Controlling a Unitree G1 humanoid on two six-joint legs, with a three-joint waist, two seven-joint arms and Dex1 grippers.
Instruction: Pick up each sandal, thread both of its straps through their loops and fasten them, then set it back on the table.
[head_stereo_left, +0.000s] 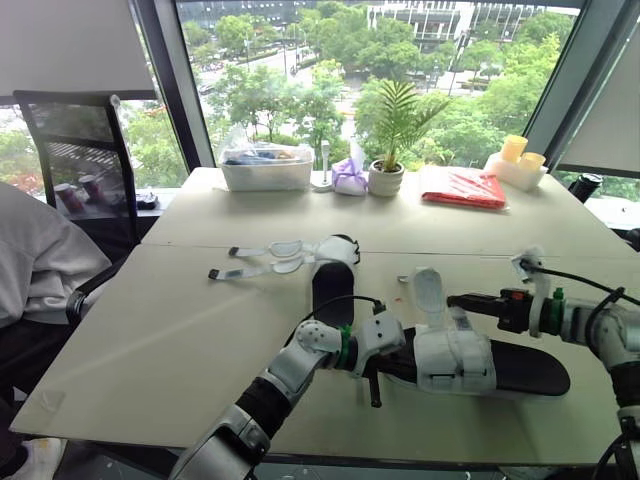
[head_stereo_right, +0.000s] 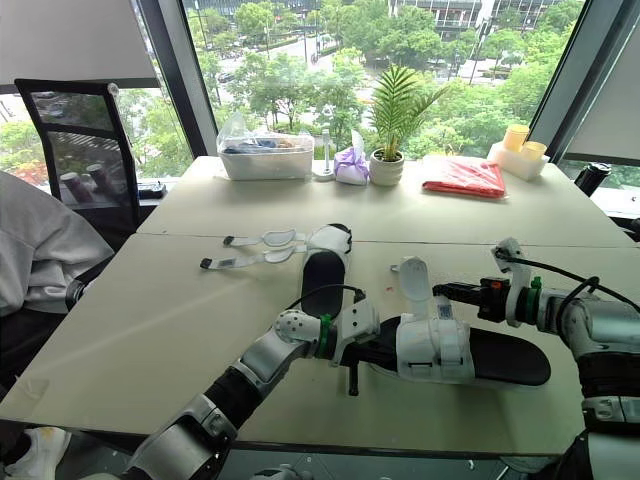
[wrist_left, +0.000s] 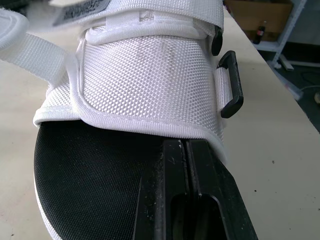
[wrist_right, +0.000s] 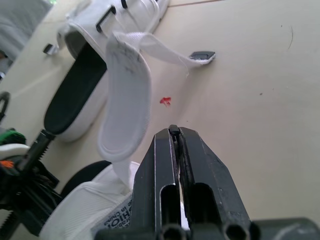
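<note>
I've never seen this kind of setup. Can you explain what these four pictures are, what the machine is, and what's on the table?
This is a humanoid robot with two arms, each ending in a black two-fingered claw. The two wide pictures come from cameras on its head, looking down over its arms; the two close-ups come from its wrists. On the table lie two white-strapped sandals. The far sandal has its straps spread open. The near sandal lies between the claws, one strap standing up. The left claw sits over its black footbed; the right claw points toward that strap. Both claws are shut; whether either pinches anything is unclear. Behind stand a plastic box, a potted plant and a red packet.
</note>
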